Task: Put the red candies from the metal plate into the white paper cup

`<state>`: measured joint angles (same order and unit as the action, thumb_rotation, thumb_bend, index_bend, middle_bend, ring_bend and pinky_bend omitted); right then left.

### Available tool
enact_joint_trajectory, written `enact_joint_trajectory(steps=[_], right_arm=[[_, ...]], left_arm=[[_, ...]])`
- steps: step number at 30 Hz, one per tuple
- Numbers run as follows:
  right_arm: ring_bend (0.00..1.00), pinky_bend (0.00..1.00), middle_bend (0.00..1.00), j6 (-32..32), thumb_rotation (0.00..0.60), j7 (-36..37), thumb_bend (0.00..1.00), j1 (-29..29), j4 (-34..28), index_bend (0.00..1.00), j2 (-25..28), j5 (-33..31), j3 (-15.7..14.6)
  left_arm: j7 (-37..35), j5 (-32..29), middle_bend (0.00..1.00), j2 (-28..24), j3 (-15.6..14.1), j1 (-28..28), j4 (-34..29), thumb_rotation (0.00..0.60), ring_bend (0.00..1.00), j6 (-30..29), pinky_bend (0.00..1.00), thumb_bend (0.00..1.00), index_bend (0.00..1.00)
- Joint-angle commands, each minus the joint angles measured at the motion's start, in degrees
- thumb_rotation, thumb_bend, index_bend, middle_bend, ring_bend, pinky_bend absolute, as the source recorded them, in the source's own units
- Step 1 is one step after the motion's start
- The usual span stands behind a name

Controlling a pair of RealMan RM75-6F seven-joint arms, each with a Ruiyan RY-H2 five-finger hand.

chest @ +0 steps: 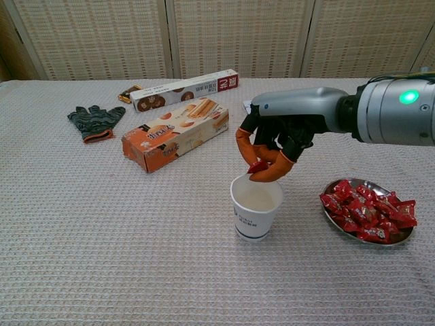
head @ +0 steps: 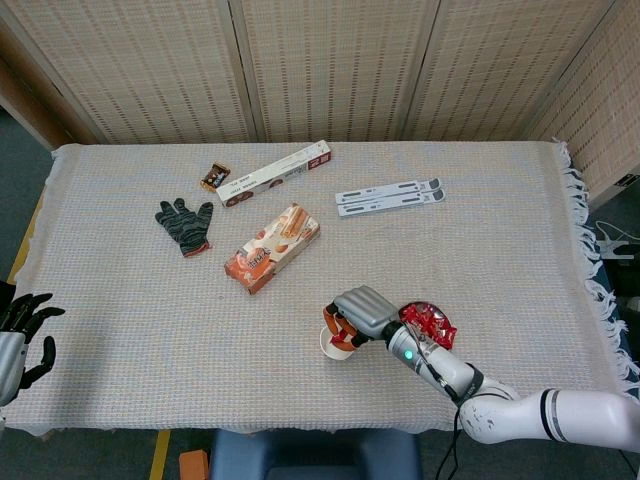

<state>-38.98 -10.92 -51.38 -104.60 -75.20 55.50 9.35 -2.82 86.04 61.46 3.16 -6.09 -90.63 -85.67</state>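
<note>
Red candies (chest: 367,210), a whole heap of them in crinkly wrappers, sit in the metal plate (chest: 329,207) at the near right of the table, and one red candy (chest: 257,166) is up in the air right now, pinched between the orange-tipped fingertips (chest: 277,168) of the right hand (chest: 275,146). That hand hangs directly over the mouth of the white paper cup (chest: 255,206), fingers curled down around the sweet, just above the rim and not touching it. Nothing shows inside the cup from the chest view.

These sweets look light and small, and the wrappers are probably slick, so a pinch across the body is my pick rather than a twisted end. The cup looks light too and could tip if knocked, so the release wants to be clean, straight down.

The left hand (head: 22,335) sits off the near left table edge in the head view, fingers spread, holding nothing.

Further back: an orange snack box (chest: 175,134), then a dark glove (chest: 96,121) at left, a long biscuit box (chest: 185,89), a small wrapped snack (chest: 128,94) beside it, and a grey folded stand (head: 390,196).
</note>
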Motion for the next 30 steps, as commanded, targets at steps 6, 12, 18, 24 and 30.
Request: enact_joint_trajectory(steps=[6, 12, 18, 24, 30], right_arm=[[0.71, 0.90, 0.83, -0.36, 0.600, 2.08, 0.27, 0.44, -0.93, 0.68, 1.55, 1.09, -0.62], [0.71, 0.90, 0.83, -0.08, 0.600, 3.52, 0.23, 0.43, -0.80, 0.64, 2.07, 1.18, -0.97], [0.71, 0.90, 0.83, 1.32, 0.600, 5.96, 0.22, 0.55, -1.53, 0.63, 3.28, 2.75, -1.14], [0.71, 0.90, 0.83, 1.27, 0.600, 6.72, 0.22, 0.87, -2.42, 0.63, 4.62, 4.35, -1.73], [0.71, 0.90, 0.83, 1.32, 0.600, 6.57, 0.19, 0.68, -2.61, 0.62, 4.99, 3.89, -2.39]], left_arm=[[-0.02, -0.15, 0.13, 0.02, 0.07, -0.06, 0.03, 0.600, 0.08, 0.17, 0.30, 0.62, 0.29], [-0.10, -0.07, 0.13, 0.08, 0.12, -0.01, 0.14, 0.600, 0.08, -0.02, 0.30, 0.62, 0.29], [-0.26, -0.25, 0.13, 0.11, 0.25, 0.02, 0.26, 0.600, 0.08, -0.08, 0.30, 0.62, 0.29], [-0.39, -0.22, 0.13, 0.07, 0.31, 0.08, 0.18, 0.600, 0.08, -0.25, 0.30, 0.62, 0.29], [-0.21, -0.25, 0.13, 0.07, 0.30, 0.09, 0.16, 0.600, 0.08, -0.19, 0.30, 0.62, 0.29]])
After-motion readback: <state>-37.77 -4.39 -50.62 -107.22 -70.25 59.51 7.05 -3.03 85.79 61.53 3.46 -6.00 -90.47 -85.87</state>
